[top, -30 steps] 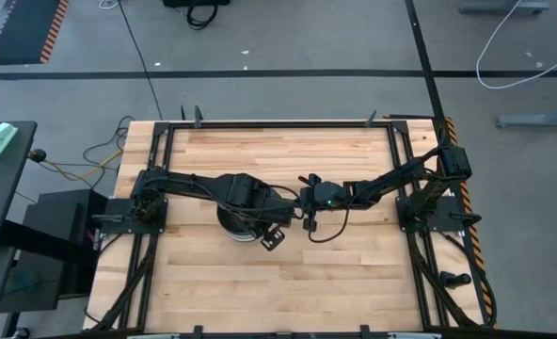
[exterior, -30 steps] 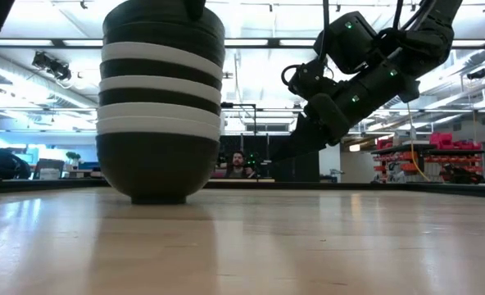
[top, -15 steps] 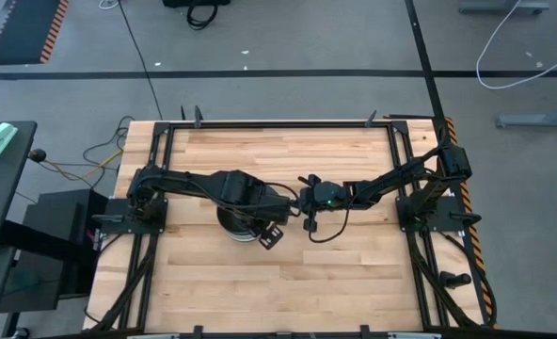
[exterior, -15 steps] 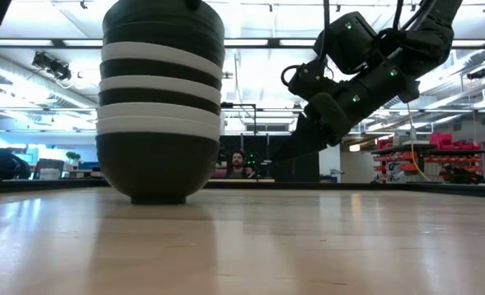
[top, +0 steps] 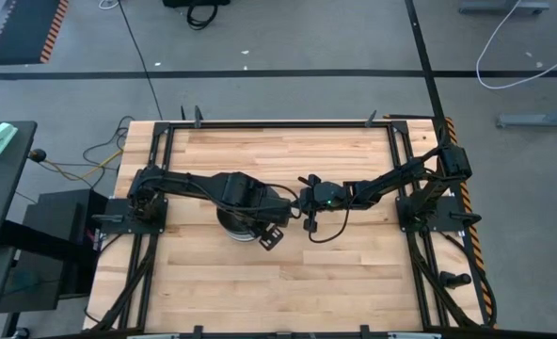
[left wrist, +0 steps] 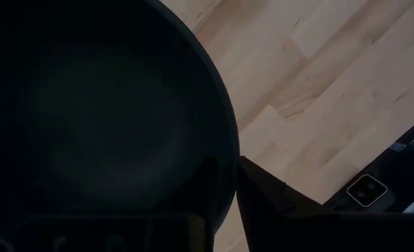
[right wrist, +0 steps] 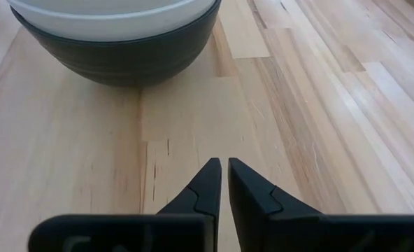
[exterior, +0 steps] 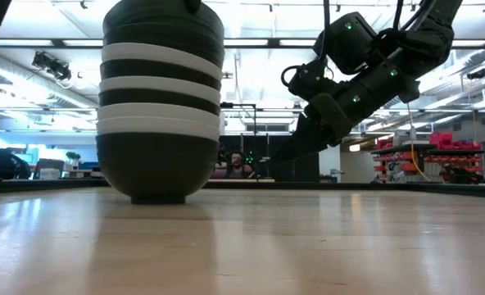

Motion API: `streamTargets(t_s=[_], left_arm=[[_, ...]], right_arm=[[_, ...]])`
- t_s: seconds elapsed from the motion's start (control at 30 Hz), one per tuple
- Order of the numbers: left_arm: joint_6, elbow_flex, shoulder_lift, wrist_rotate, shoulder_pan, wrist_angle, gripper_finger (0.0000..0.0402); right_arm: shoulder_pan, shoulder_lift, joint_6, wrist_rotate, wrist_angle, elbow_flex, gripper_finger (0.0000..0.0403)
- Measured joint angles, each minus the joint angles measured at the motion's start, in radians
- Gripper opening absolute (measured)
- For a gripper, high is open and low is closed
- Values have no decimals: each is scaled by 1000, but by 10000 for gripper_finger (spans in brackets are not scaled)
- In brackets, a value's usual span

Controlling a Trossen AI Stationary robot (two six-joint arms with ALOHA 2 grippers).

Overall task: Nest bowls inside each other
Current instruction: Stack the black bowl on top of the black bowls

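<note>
Little has moved over the last second: both arms and the stack of bowls [exterior: 160, 106] sit as before. The left end effector [top: 271, 231] hangs over the stack at 8 o'clock of the counter's [top: 288, 282] centre, one finger against the top black bowl's [left wrist: 102, 119] rim; whether it grips, I cannot tell. The right end effector [right wrist: 224, 183] waits near the counter's centre, clenched and empty. Withdrawing with the rim caught could tip the tall stack. Pale wood planks; beyond, a workshop with shelving and a seated person [exterior: 237, 164].
</note>
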Motion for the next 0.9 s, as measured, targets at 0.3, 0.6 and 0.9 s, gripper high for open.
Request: streamTargets(t_s=[0.3, 0.6, 0.9], left_arm=[[12, 0, 0, -54, -18, 0, 64], [30, -10, -1, -78, -20, 1, 51], [8, -10, -29, -73, -26, 1, 50]], right_arm=[[0, 0, 0, 0, 0, 0, 39], [0, 0, 1, -9, -17, 0, 39], [0, 0, 1, -8, -20, 0, 39]])
